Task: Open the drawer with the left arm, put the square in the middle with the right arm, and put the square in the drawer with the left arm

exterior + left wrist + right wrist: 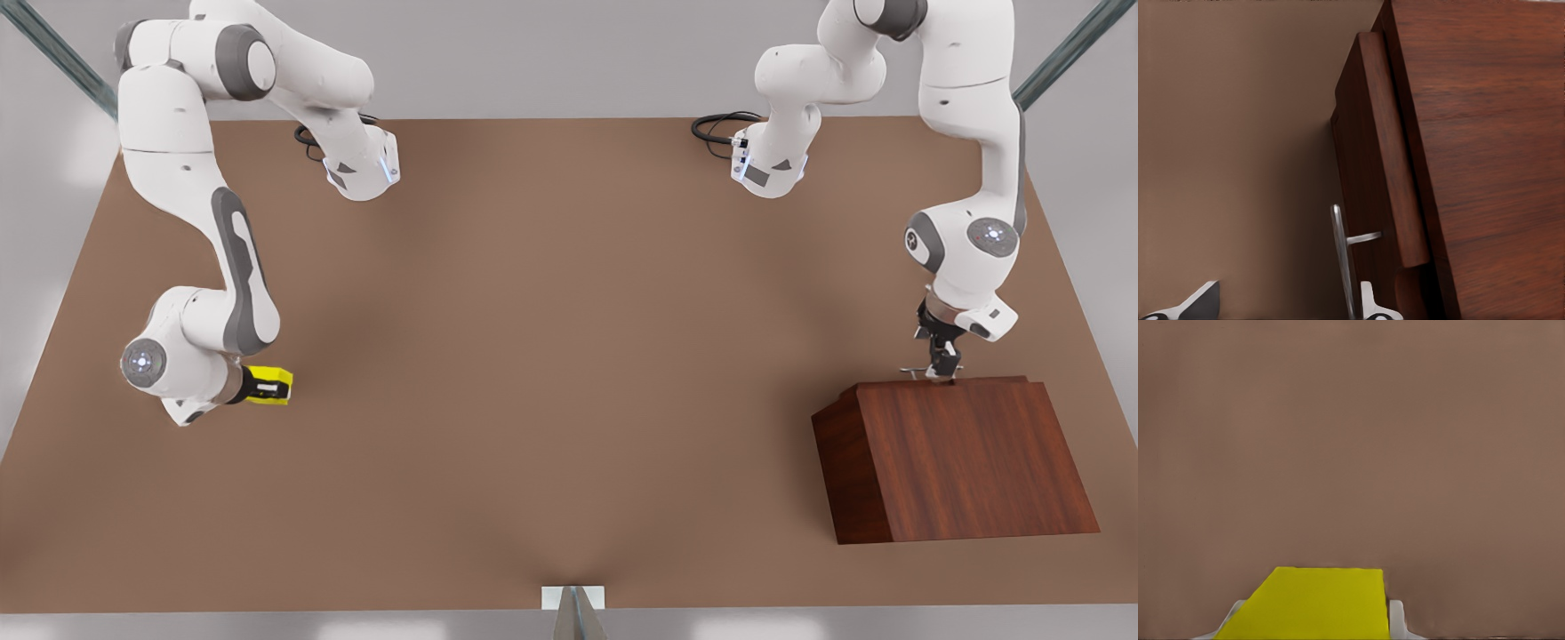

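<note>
The cube (pixel 269 386) sat between the fingers of the right gripper (pixel 267 386) at the front view's left, at about nine o'clock from the table (pixel 551 373) centre and well apart from the wooden box (pixel 956 458), which stood at roughly four o'clock. In the right wrist view the cube (pixel 1313 603) showed a pale fingertip (pixel 1395 618) at each side, so the fingers appeared closed on it, gripping across its middle. Risk noted: if that grip was shallower than it looked, the cube could twist or slip during carriage to the middle. The left gripper (pixel 942 369) stood at the box's far edge, straddling the silver handle (pixel 1341 260); the gap between its fingers was wide, and contact with the bar could not be confirmed. The drawer (pixel 1378 153) appeared barely out. Second risk: fingers closing off-centre could slide off the thin bar, leaving the drawer shut.
</note>
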### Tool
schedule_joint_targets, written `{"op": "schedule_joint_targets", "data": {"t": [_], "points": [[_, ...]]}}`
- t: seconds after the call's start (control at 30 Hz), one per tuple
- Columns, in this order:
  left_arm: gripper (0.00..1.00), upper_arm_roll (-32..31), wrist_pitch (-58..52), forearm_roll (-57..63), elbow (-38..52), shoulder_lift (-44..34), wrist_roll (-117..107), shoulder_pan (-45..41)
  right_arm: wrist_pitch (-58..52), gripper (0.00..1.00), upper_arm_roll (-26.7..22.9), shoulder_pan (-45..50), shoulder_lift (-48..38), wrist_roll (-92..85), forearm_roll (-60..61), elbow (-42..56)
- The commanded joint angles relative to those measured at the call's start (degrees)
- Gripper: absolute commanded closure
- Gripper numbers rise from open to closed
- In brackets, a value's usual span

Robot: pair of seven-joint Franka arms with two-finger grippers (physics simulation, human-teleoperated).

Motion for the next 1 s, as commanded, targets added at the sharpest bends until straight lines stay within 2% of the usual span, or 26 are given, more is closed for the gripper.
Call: {"op": "schedule_joint_targets", "data": {"t": [0.0,0.07,0.13,0.27,0.33,0.37,0.53,0.67,0.83,0.97], "points": [[0.00,0.00,-0.30,0.05,0.00,-0.23,0.10,-0.01,-1.05,0.50,0.01,1.13,0.01,2.12,-0.25,0.68],[0.00,0.00,-1.27,0.05,0.09,-0.84,0.19,-0.01,-1.32,0.50,0.19,6.14,-0.08,9.94,-0.07,1.73],[0.00,0.09,-1.27,0.05,0.09,-0.84,0.27,-0.01,-1.41,0.48,4.84,8.78,0.45,21.54,0.19,3.40],[0.00,0.18,-3.03,0.05,0.09,-1.11,0.36,0.07,-2.28,0.53,16.00,11.68,3.44,48.42,0.19,8.06],[0.00,0.26,-3.47,0.14,0.09,-1.20,0.36,0.07,-2.37,0.53,18.99,17.48,6.86,64.51,0.19,13.24],[0.00,0.62,-3.47,0.14,0.09,-1.20,0.36,0.16,-5.18,0.54,20.14,20.91,10.47,71.90,0.19,18.86],[0.00,1.41,-5.84,0.93,0.09,-1.99,0.45,0.25,-5.80,0.55,21.72,31.10,20.05,86.14,0.02,35.04],[0.00,1.58,-8.13,1.37,0.09,-2.78,0.45,0.25,-4.22,0.55,21.19,40.16,34.02,98.28,-3.85,53.50],[0.00,1.85,-10.15,1.99,0.09,-3.30,0.45,0.25,-2.02,0.53,21.02,45.08,37.45,112.25,-19.84,53.85],[0.00,1.85,-12.87,2.07,0.09,-4.45,0.45,0.25,-2.90,0.52,20.40,47.10,39.47,117.70,-21.34,54.29]]}}
